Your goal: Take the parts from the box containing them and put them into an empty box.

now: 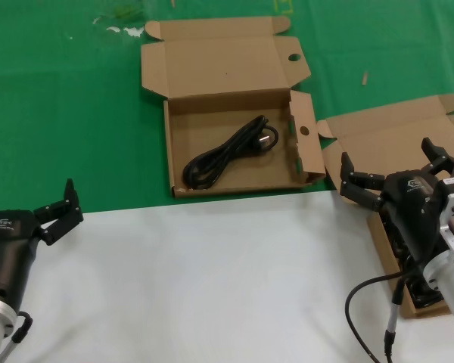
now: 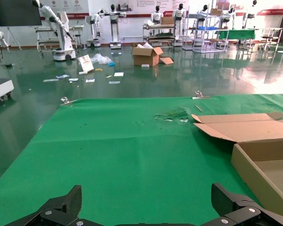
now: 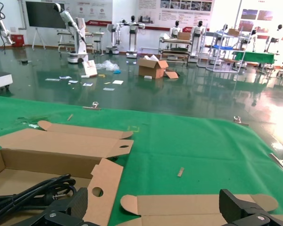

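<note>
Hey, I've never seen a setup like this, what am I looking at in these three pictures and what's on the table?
A two-armed robot photographed itself. The head view looks down from its head; the other two come from cameras on its wrists. Its left gripper waits open above the white sheet, holding nothing. Its right gripper, also open and empty, hangs over the angled cardboard box at the table's right. In the middle lies a wider open box with one black power cable coiled inside. A green cloth covers the rest of the table.

A black looped power cable (image 1: pixel 228 153) lies in a plain brown corrugated cardboard box (image 1: pixel 234 113) on the green table cloth (image 1: pixel 68 113); white sheet (image 1: pixel 212 280) at the near edge
</note>
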Available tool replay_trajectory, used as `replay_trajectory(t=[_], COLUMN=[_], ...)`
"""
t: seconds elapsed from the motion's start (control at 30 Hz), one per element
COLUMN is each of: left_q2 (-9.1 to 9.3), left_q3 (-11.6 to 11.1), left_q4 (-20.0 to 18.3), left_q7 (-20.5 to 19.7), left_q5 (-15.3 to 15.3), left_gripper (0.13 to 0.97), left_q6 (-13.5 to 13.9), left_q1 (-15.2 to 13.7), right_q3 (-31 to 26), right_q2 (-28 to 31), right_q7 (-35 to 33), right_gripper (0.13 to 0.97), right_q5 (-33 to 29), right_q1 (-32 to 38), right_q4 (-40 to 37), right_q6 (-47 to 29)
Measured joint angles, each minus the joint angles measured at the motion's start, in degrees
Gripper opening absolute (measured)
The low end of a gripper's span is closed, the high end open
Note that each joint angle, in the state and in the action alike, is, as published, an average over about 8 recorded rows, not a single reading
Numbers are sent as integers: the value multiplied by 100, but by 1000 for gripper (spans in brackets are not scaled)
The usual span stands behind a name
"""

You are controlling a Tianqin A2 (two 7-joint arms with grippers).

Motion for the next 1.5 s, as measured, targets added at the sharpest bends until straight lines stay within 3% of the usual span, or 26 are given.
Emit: replay_trajectory(t=[1.5], left_q2=[0], left_q3=[0], left_q4=[0], left_q7=[1], left_q5=[0], left_gripper=[966], left_q6=[0], left_q1=[0], right_q3=[0], right_q2=[0], right_q7=[0], right_gripper=[966], right_q5=[0], right_q1=[0], right_q4=[0], right_q6=[0])
